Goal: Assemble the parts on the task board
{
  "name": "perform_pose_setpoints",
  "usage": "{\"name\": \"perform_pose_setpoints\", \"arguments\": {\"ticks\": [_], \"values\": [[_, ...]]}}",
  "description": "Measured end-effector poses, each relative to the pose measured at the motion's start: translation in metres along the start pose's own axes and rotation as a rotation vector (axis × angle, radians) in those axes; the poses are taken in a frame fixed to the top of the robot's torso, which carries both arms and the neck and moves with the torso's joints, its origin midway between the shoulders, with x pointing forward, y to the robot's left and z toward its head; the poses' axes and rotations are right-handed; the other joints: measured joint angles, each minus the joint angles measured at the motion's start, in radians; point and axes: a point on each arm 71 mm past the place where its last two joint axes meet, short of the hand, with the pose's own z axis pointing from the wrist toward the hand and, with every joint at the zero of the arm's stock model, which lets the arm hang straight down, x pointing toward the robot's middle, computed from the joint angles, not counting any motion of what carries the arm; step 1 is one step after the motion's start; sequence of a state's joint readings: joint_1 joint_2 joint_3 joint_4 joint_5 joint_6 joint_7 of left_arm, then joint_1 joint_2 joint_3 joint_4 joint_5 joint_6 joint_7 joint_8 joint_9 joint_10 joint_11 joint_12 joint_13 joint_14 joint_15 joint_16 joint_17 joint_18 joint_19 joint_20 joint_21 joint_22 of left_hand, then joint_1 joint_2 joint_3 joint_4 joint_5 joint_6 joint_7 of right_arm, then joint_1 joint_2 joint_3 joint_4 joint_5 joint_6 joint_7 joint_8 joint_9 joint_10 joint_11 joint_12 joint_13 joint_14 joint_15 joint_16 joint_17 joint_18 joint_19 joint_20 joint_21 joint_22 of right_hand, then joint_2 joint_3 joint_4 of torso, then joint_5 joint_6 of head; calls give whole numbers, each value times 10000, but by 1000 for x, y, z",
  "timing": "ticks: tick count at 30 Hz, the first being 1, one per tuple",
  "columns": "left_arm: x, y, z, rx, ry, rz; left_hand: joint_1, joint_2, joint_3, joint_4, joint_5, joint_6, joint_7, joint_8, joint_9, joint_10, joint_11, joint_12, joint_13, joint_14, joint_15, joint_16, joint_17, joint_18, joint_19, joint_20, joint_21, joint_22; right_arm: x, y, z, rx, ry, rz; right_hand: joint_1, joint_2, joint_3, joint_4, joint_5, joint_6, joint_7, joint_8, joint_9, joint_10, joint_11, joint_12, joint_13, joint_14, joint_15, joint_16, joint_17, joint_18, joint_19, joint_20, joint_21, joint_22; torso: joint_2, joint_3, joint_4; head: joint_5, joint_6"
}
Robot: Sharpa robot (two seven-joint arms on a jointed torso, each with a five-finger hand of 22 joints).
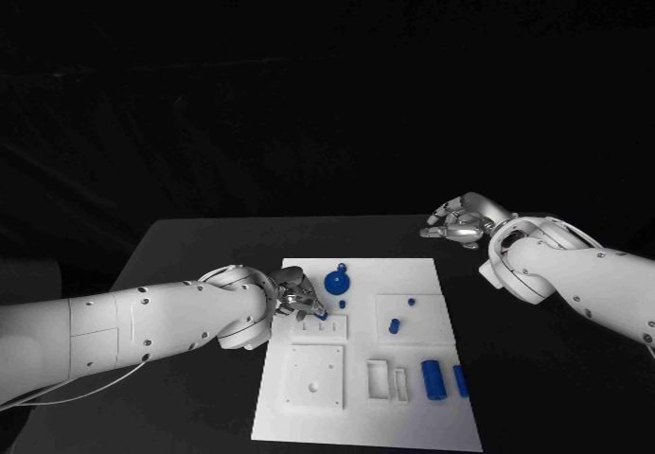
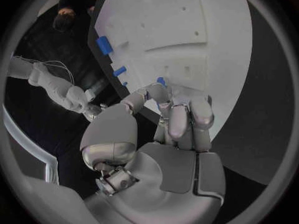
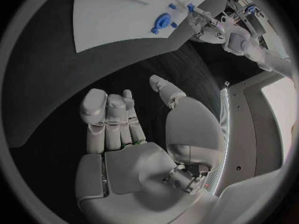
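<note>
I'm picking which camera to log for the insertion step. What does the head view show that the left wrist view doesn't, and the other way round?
Head view only: the blue disc part, the two blue cylinders near the task board's near edge, and the right hand held off the board over the black table. Left wrist view only: a close look at the small blue part pinched at the fingertips. Both: the left hand and the white board.

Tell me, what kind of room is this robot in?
Probably a robot test lab: a black table with dark drapes behind, a white task board carrying small blue parts, and the left hand over the board.
</note>
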State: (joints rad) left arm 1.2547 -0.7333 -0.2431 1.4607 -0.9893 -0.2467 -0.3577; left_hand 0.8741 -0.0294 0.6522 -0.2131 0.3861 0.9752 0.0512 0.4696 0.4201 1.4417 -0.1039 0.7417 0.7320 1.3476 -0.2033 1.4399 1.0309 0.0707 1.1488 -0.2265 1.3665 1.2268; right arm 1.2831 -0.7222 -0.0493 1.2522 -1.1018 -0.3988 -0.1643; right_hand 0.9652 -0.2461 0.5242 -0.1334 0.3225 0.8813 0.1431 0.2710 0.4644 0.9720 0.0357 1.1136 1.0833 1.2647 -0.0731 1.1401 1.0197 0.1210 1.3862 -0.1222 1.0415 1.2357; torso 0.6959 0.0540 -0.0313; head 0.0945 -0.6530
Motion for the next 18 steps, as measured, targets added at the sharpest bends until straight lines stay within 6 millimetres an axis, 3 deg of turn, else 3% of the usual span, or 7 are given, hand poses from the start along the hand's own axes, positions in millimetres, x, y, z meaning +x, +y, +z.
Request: {"name": "perform_pose_setpoints", "arguments": {"ticks": [15, 18], "values": [[4, 1, -1, 168, -447, -35, 7, -8, -1, 1, -78, 20, -17, 20, 0, 0, 0, 59, -36, 25, -5, 7, 21, 2, 2, 2, 3, 1, 0, 1, -1, -19, 31, 24, 0, 0, -39, 39, 194, 14, -20, 0, 9, 1, 0, 48, -42, 0, 0, 0, 9, 0, 1, 31, 0, 1, 1, -2, -6, -30, -121], [6, 0, -2, 196, -375, -34, 7, -8, 58, 61, -346, 23, -19, 18, 0, 0, 0, 106, -80, 41, 8, 50, 20, 2, 2, 2, 41, 1, 0, 1, -1, -27, 43, 28, 0, 0, -66, 66, 194, 12, -26, 0, 9, 1, 0, 48, -42, 0, 0, 0, 9, 0, 1, 31, 0, 1, -1, -2, -6, -34, -151]]}}
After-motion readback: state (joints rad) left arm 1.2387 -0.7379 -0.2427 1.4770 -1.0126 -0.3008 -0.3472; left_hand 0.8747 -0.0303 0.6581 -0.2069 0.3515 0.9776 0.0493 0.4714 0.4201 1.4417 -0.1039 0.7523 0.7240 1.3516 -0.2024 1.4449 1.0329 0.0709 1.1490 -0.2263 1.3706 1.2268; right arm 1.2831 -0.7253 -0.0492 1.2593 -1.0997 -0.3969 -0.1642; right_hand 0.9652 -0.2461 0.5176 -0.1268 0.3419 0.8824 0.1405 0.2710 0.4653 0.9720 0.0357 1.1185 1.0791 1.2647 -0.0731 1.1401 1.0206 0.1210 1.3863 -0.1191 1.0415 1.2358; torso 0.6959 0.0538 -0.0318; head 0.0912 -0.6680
